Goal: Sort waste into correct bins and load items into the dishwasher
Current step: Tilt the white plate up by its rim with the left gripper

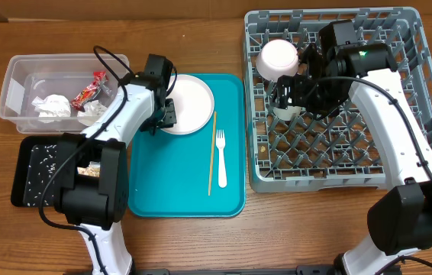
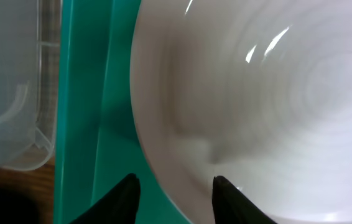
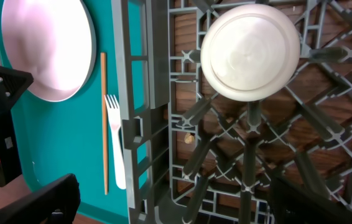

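The white round plate (image 1: 188, 103) lies on the teal serving tray (image 1: 170, 187). My left gripper (image 1: 166, 114) is at the plate's left rim. In the left wrist view, this gripper (image 2: 175, 190) is open and straddles the plate (image 2: 257, 93): one fingertip is over the tray, the other over the plate. A chopstick (image 1: 212, 153) and a white fork (image 1: 220, 159) lie beside the plate. My right gripper (image 1: 291, 93) hangs wide open over the grey dish rack (image 1: 399, 46), holding nothing. The white bowl (image 1: 278, 59) sits upside down in the rack. A small white cup (image 1: 286, 113) is partly hidden under the right gripper.
At the left, a clear tub (image 1: 17, 76) holds crumpled napkins (image 1: 52, 105) and a red wrapper (image 1: 88, 92). A black tray (image 1: 25, 172) with rice grains sits in front of it. The left arm's base covers part of that tray. Upright pegs (image 3: 250, 130) fill the rack.
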Controlling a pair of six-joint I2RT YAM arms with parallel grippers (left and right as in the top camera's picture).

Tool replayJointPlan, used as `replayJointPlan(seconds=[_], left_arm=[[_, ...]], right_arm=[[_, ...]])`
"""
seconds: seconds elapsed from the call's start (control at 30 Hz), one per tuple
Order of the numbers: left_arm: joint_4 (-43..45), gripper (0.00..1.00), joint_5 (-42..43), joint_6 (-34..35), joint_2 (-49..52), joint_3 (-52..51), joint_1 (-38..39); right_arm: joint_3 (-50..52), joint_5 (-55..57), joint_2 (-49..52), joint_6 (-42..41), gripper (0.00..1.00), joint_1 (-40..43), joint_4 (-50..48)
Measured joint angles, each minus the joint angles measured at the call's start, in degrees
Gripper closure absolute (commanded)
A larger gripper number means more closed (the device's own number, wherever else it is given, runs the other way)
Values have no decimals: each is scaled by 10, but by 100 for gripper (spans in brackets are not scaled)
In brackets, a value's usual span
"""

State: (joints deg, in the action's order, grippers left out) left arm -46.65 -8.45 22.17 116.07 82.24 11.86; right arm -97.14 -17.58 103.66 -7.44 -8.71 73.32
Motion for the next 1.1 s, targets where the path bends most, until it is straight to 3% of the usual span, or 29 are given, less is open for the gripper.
replayJointPlan(seconds=[0.4,0.57,1.1], left_arm=[[42,60,-13,2,0,-16,0],[53,70,-13,9,0,-37,-4],[56,75,-13,17,0,-37,-10]], right_arm=[[0,0,0,0,0,0,-1],[0,0,0,0,0,0,0],[0,0,0,0,0,0,-1]])
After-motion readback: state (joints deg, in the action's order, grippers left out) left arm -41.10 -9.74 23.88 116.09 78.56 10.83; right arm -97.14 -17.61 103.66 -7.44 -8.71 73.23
